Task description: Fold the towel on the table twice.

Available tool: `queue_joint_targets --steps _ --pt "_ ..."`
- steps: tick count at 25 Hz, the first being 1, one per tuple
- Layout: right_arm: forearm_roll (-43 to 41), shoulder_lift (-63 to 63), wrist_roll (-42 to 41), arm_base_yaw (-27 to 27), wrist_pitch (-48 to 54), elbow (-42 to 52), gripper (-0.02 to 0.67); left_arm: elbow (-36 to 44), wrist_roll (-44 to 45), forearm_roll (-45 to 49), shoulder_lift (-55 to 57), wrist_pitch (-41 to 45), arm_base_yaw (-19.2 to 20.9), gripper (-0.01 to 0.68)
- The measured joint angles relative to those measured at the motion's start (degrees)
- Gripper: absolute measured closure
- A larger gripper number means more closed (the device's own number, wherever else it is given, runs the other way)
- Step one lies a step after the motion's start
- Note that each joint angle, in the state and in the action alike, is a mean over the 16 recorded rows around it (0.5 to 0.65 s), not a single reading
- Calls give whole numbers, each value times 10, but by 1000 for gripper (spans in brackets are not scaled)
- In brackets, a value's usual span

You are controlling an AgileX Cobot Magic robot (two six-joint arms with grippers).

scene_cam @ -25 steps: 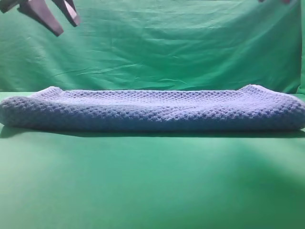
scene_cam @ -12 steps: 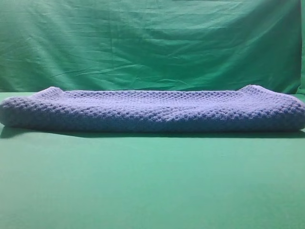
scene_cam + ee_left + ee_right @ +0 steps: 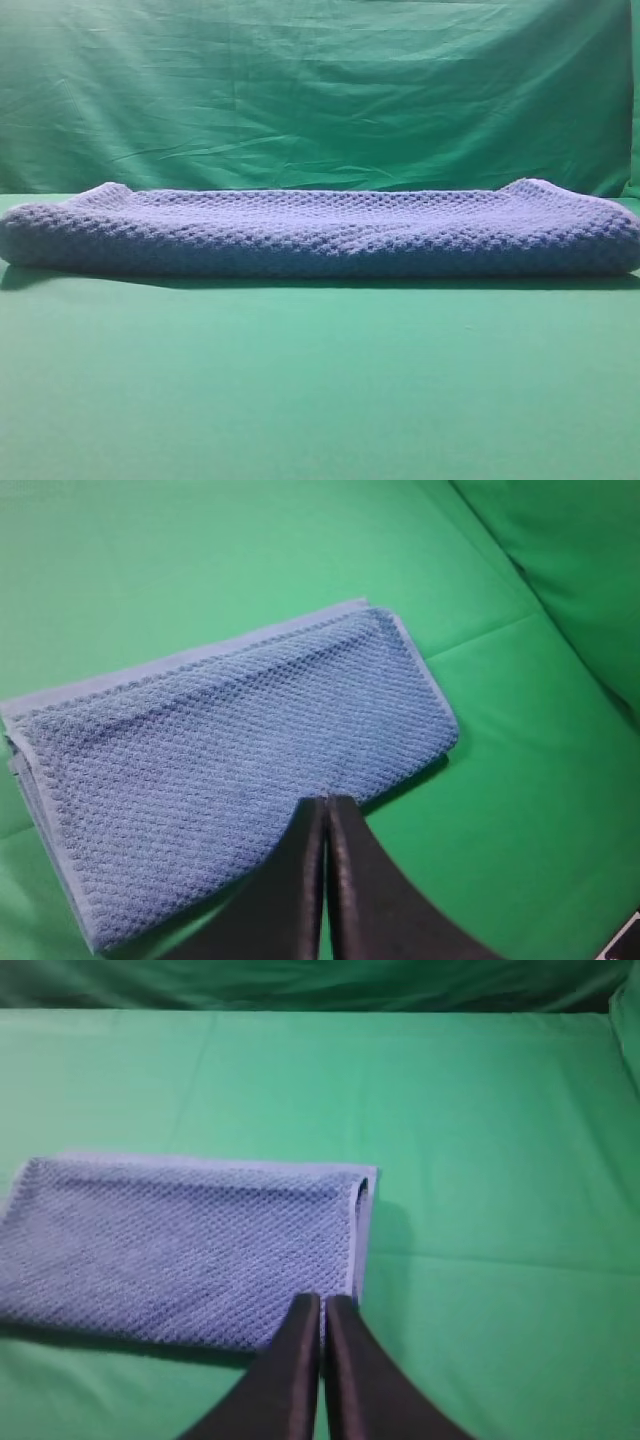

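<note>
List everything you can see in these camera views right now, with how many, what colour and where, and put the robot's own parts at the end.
blue-grey waffle-knit towel: one, blue-grey with thin pale edges, lying folded in layers on the table, stretching across almost the whole width of the exterior view.
smooth green table: one, plain green, under the towel and reaching out well past it on all sides.
wrinkled green cloth backdrop: one, darker green, hanging behind the table's far edge.
left gripper: one, dark, jaws shut with nothing between them, raised above the towel's near edge in the left wrist view.
right gripper: one, dark, jaws shut and empty, raised above the towel's end in the right wrist view.
</note>
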Motion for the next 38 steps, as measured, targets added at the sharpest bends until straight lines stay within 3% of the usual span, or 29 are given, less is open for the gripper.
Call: queue_joint_targets --steps 7,17,29,38 --pt "-6 -68 10 0 5 0 649 66 -34 44 -147 9 0 673" --pt "5 -175 -14 0 6 37 649 244 -49 78 -372 -46 0 673" --pt "57 -349 -104 0 -21 186 649 429 -50 114 -593 -132 0 673" --pt "95 -439 -152 0 -79 303 649 551 -50 164 -678 -212 0 673"
